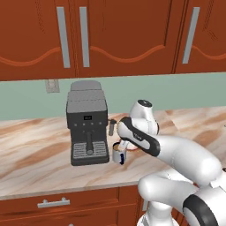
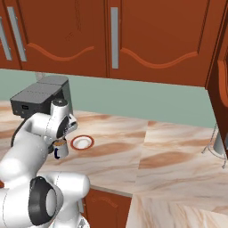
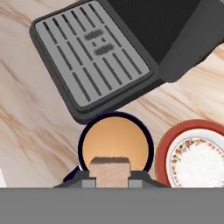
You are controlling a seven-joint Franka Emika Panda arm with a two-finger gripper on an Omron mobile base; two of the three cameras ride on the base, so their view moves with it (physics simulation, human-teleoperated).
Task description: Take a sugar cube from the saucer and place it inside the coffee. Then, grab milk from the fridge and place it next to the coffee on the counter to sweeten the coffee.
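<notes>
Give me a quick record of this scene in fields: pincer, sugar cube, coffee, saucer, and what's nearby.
pincer: shut on the sugar cube, above the coffee
sugar cube: tan block between the fingertips, over the mug's opening
coffee: mug of brown liquid on the counter
saucer: beside the mug, no cube visible on it
espresso machine: black, next to the mug

Marbled stone counter (image 1: 39,145) – smooth; matt black espresso machine (image 1: 87,128); glossy reddish wood cabinets (image 1: 114,35).

Reddish-brown wall cabinets (image 1: 114,35) above a pale green backsplash (image 1: 176,90).
</notes>
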